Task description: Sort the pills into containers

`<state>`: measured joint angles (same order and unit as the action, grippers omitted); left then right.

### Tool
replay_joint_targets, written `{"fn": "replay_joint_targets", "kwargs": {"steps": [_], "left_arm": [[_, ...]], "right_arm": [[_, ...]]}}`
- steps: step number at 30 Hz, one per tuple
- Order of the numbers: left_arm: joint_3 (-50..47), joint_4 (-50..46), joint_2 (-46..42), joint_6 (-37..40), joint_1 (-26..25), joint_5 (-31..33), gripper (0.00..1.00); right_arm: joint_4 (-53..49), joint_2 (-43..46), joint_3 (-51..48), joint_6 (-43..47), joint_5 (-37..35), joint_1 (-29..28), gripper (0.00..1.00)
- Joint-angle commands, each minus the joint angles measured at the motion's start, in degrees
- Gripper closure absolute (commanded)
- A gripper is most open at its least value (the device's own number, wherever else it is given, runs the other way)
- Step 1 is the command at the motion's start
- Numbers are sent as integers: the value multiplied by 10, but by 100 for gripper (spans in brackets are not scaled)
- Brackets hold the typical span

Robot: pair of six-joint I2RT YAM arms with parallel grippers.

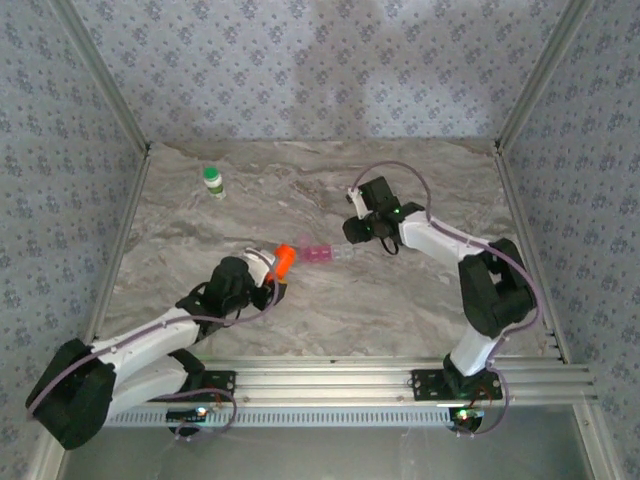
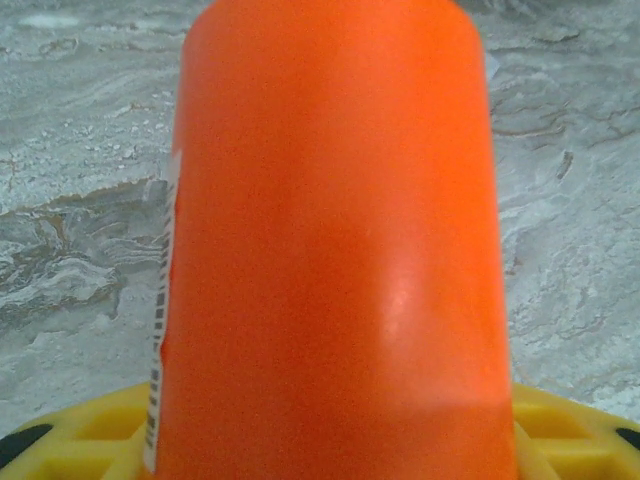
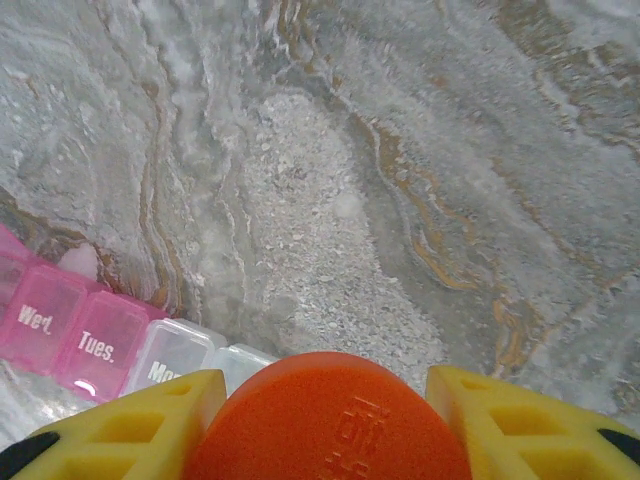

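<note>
Pill box — between both arms' jaws

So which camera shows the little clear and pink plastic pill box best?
The right wrist view: the clear and pink plastic pill box is close, its day labels readable, though cut off. The top external view shows the whole strip, but tiny.
</note>
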<state>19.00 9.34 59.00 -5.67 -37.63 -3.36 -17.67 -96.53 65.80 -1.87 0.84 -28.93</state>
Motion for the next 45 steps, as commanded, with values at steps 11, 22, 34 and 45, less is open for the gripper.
{"fn": "replay_joint_targets", "kwargs": {"steps": [11,22,34,45], "left_arm": [[93,-41,111,19,-5,26,100],[158,-128,171,28,-5,43,100],[220,-198,219,17,-5,50,100],[269,-259,250,7,-8,51,100]], "right_arm": [[128,93,-120,-20,-12,3,100],[140,112,-134,-26,-6,-2,100],[139,113,-134,-23,-6,-4,100],[135,113,-132,-20,-8,-5,100]]}}
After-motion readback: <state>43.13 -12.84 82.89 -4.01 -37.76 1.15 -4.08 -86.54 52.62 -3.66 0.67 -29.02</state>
